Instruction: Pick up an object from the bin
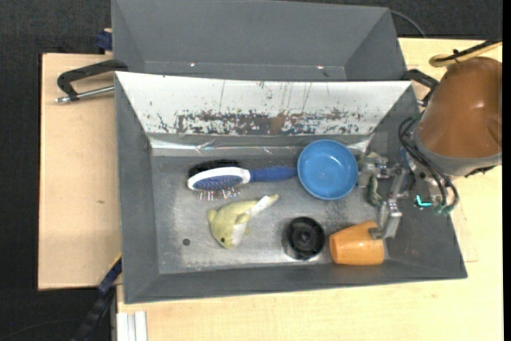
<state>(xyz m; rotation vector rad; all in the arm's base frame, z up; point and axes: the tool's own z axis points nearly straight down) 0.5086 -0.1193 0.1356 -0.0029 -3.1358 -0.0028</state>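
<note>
My gripper [389,224] hangs at the right side of the bin, its fingers pointing down just above the right end of an orange cup [356,245] that lies on its side near the front wall. I cannot make out whether the fingers are apart or together. A blue bowl [327,169] sits upright just left of the gripper, toward the back. A black round cap-like piece [304,238] lies to the left of the orange cup.
A yellowish soft toy [234,221] lies in the middle of the floor. Behind it is a hairbrush [227,178] with a white head and blue handle. The arm's orange cover and cables sit over the right rim.
</note>
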